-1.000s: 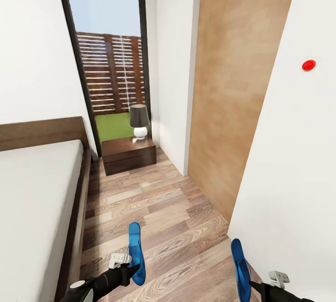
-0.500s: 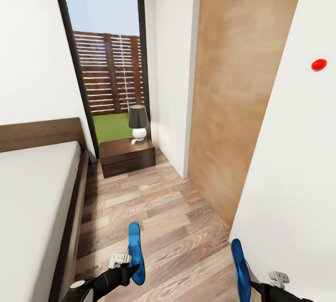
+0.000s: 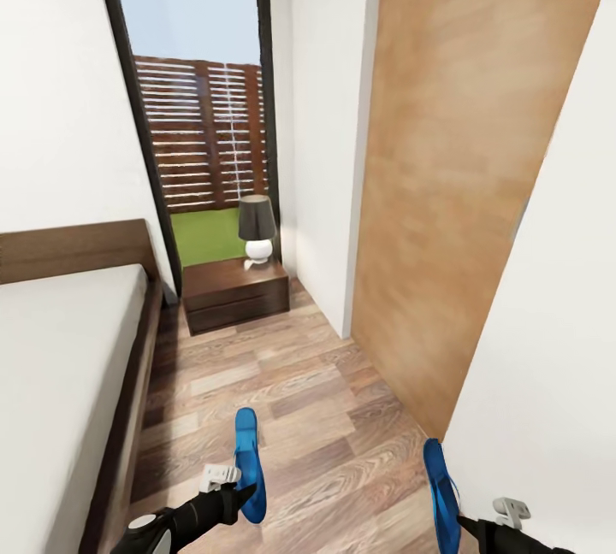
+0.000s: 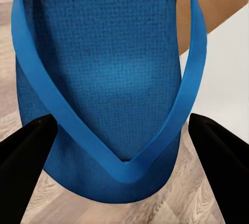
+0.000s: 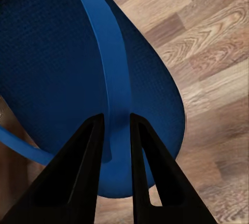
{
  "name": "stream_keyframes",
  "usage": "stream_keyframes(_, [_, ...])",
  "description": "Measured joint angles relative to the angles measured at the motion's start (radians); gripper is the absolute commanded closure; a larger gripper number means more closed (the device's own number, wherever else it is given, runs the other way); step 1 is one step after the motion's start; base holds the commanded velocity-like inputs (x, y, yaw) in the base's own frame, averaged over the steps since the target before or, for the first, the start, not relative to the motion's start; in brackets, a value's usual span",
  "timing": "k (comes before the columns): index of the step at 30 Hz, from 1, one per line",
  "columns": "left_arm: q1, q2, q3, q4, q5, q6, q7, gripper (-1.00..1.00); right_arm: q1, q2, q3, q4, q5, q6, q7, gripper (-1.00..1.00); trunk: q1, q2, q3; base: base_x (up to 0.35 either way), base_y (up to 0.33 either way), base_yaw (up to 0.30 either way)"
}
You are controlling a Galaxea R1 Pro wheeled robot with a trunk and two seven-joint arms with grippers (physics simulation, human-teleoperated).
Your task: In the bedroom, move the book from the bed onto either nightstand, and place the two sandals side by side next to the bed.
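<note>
Progress: both blue sandals are off the floor and carried in the claws, so the pick-up part looks done; setting them down side by side next to the bed is not yet done, by my reading.
Book: no book shows on the visible part of the mattress or on the nightstand top, so that half of the task cannot be judged from here.
Left sandal [image 3: 248,464]: lower centre of the head view, standing on edge, heel end pointing up the frame, above the wood-plank floor [image 3: 299,383].
Left claw [image 3: 233,494]: at the sandal's near end in the lower left. In the left wrist view the 2 dark fingers [image 4: 23,156] sit far apart at either side of the sole [image 4: 104,79]; whether they press on it I cannot tell.
Right sandal [image 3: 442,494]: lower right of the head view, also on edge, close by the white wall.
Right claw [image 5: 116,125]: narrow, its 2 fingers pinching the thong strap [image 5: 106,63] between them, sole just behind.
Bed [image 3: 60,366]: left side of the head view, off-white mattress in a dark frame, the bare floor strip along its edge just left of the left sandal.
Nightstand [image 3: 235,293]: middle of the head view, well beyond both claws, bearing a black-shaded lamp [image 3: 257,229] below the tall window.
Left to do: lower both sandals flat onto the floor strip by the bed, then see to the book.
</note>
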Motion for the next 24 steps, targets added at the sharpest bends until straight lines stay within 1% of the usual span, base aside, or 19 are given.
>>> stream_keyframes(4, [0.000, 0.000, 0.000, 0.000, 0.000, 0.000, 0.000, 1.00, 0.000, 0.000, 0.000, 0.000, 0.000, 0.000, 0.000, 1.00, 0.000, 0.000, 0.000, 0.278, 0.000, 0.108])
stream_keyframes(22, [0.000, 0.000, 0.001, 0.000, 0.001, 0.000, 0.000, 1.00, 0.000, 0.000, 0.001, 0.000, 0.000, 0.000, 0.000, 1.00, 0.000, 0.000, 0.000, 0.312, 0.000, 0.005])
stream_keyframes(24, [0.000, 0.000, 0.001, 0.000, 0.001, 0.000, 0.000, 1.00, 0.000, 0.000, 0.001, 0.000, 0.001, 0.000, -0.001, 1.00, 0.000, 0.000, 0.000, 0.314, 0.000, 0.161])
